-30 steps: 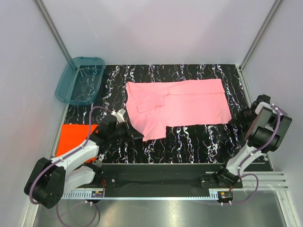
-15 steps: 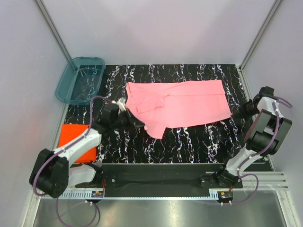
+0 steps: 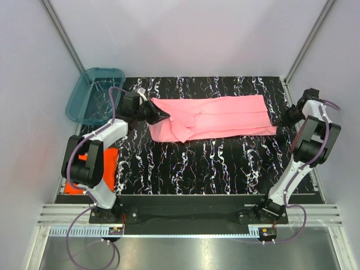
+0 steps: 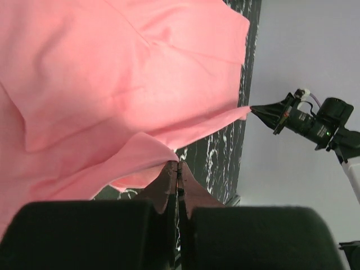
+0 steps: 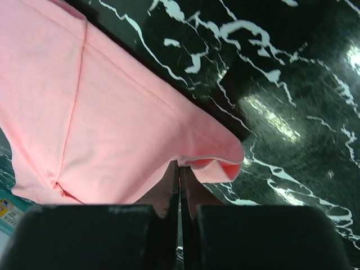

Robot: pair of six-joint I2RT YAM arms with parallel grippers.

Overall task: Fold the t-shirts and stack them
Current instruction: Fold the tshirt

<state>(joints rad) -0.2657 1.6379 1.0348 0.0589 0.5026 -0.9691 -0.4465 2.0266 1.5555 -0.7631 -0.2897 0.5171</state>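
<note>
- Big change from a second ago: the pink shirt (image 3: 225, 115) lay spread wide then, its near edge well down the table (image 3: 225, 163). Now it is a narrow band along the far half, folded over on itself.
- The left claw (image 3: 162, 116) did that. It was at the shirt's near left corner, and it has swung up to the far left end, bringing the cloth with it.
- Left wrist view: those jaws are pressed tight together with a pink edge pinched at the tips, and the cloth spreads away from them.
- The right claw (image 3: 279, 120) has moved too, from off the near right corner up to the shirt's right end. Its jaws are clamped hard on a curled pink hem, seen close in the right wrist view.
- So the shirt hangs on between both claws, one at each end, and the hem at the right curls up off the marble.
- The orange shirt (image 3: 111, 163) lies flat at the near left edge, well apart from the pink one. A second ago a broad patch of it showed. Now the left arm (image 3: 107, 133) stands right over it and only slivers peek out either side.
- The tub (image 3: 95, 98) is at the far left corner, in the same spot as before. It sits just beside the left wrist, whose cable loops along its near side.
</note>
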